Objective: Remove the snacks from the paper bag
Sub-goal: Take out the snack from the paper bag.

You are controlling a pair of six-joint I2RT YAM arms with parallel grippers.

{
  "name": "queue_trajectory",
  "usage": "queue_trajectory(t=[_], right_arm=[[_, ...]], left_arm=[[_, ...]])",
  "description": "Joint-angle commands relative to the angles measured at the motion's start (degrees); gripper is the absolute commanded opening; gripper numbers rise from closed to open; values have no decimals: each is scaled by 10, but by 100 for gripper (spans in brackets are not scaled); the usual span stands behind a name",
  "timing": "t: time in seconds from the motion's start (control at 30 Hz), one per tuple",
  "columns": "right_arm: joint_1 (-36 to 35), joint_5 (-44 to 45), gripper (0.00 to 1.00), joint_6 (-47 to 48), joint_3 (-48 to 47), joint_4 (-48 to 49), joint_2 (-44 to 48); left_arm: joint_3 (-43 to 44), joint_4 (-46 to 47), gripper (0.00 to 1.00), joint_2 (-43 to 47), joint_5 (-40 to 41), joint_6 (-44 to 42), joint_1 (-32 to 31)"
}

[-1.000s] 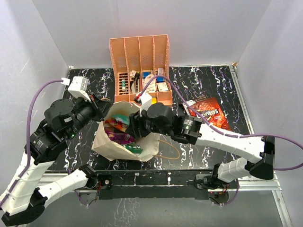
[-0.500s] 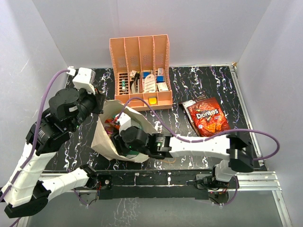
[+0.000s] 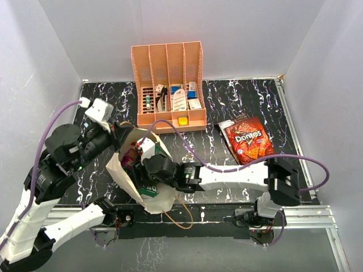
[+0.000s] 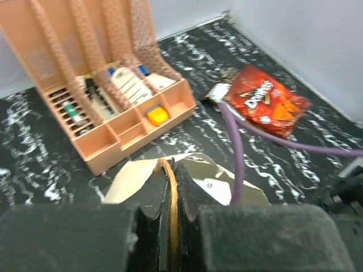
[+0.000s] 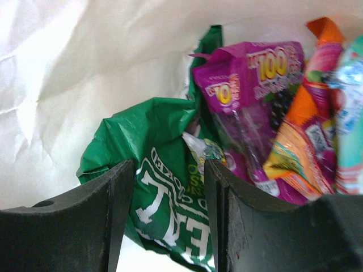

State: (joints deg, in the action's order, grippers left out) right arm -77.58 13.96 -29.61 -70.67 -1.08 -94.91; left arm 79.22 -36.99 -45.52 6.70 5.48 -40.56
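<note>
The tan paper bag (image 3: 119, 170) lies on the black marbled table with its mouth held up. My left gripper (image 3: 122, 133) (image 4: 170, 170) is shut on the bag's brown cord handle (image 4: 172, 192). My right gripper (image 3: 140, 170) (image 5: 169, 165) is deep inside the bag, jaws apart, with a green packet (image 5: 164, 192) between its fingers (image 5: 96, 226). Beside the green one sit a purple packet (image 5: 255, 107), an orange one (image 5: 300, 153) and a teal-white one (image 5: 351, 113). The red Doritos bag (image 3: 248, 139) (image 4: 264, 102) lies flat on the table at the right.
A peach slotted organizer (image 3: 168, 79) (image 4: 85, 85) with small boxes and bottles stands at the back. The bag's other cord handle (image 3: 176, 218) loops over the front edge. The right arm's purple cable (image 4: 241, 147) arches over the bag. White walls enclose the table.
My right gripper has gone from above the bag down into it. The bag has slid toward the front edge, and the left gripper has kept its grip on the handle.
</note>
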Motion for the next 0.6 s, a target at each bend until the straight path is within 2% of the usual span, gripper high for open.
queue_trajectory(t=[0.0, 0.2, 0.33, 0.57], right_arm=[[-1, 61, 54, -4, 19, -62, 67], [-18, 125, 54, 22, 20, -136, 67], [-36, 185, 53, 39, -7, -165, 41], [-53, 140, 53, 54, -21, -154, 31]], left_arm=[[-44, 80, 0, 46, -118, 21, 2], [-83, 128, 0, 65, -187, 30, 2], [-91, 127, 0, 69, -183, 24, 2], [-94, 127, 0, 76, -177, 20, 2]])
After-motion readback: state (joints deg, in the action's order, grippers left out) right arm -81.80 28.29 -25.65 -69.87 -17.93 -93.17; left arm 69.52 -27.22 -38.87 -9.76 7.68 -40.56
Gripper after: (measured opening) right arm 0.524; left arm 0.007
